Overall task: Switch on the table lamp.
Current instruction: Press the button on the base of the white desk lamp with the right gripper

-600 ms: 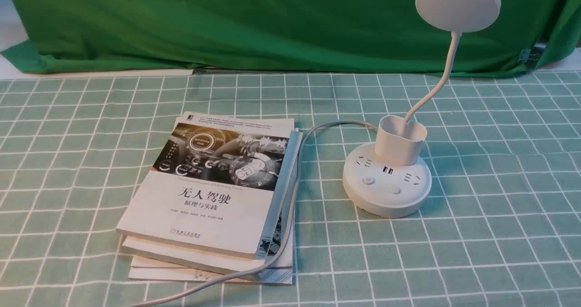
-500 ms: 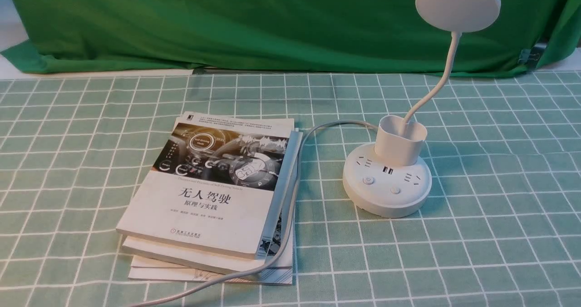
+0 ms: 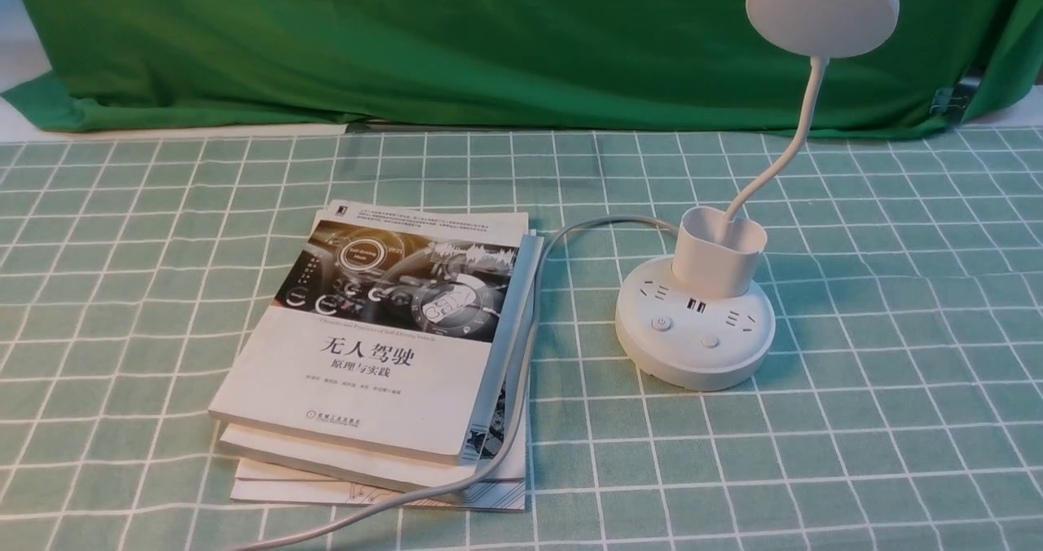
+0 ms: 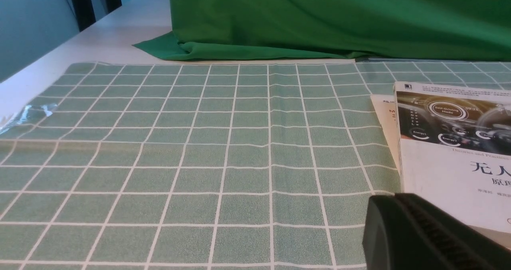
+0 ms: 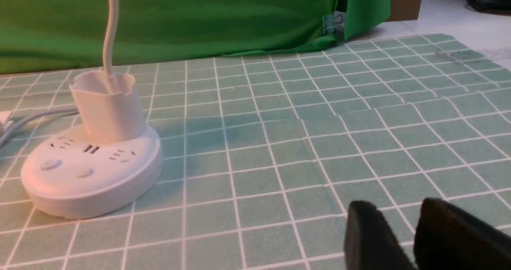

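Pale green tablecloth (image 3: 896, 453) with a white grid covers the desk, rippled in places. Behind it hangs a deep green backdrop (image 3: 489, 46), pinned by a binder clip (image 5: 333, 22). Bare white tabletop (image 4: 119, 34) shows at the far left corner, next to a grey-blue wall (image 4: 32, 22). The light is soft and even.

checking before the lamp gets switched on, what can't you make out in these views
Table lamp head: cut off by the top edge in the right wrist view.
Button symbols: too small in the front view.
Left gripper: one finger shows, rest beyond the frame corner; open or shut unclear.
Right gripper: cut by the bottom edge; opening unclear.
Cord: leaves the front view's bottom edge.
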Controlling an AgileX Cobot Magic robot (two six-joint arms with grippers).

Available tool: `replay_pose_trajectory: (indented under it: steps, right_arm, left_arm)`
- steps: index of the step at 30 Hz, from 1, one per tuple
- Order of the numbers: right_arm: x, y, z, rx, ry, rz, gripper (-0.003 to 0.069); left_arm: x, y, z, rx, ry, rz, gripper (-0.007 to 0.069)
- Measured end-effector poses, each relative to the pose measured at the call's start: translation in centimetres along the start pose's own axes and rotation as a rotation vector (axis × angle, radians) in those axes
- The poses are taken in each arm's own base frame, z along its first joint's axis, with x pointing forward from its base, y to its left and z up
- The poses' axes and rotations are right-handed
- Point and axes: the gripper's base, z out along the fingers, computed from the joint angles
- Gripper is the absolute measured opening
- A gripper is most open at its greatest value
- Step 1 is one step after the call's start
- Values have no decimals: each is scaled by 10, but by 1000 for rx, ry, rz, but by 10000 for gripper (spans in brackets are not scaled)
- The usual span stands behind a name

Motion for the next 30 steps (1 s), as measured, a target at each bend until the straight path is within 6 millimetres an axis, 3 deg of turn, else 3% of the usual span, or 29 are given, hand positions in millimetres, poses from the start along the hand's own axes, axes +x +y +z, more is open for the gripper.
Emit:
replay_pose_trajectory:
  steps: [18, 26, 30]
  right_arm:
    - [0, 0, 0, -2, 0, 37, 239]
    - [-1, 5, 0, -51, 14, 950, 239]
    - [-1, 5, 0, -53, 19, 1097, 239]
  left_arm:
    - [0, 0, 0, 0, 0, 0, 21]
    - [0, 0, 0, 0, 0, 0, 21]
    - [0, 0, 0, 0, 0, 0, 21]
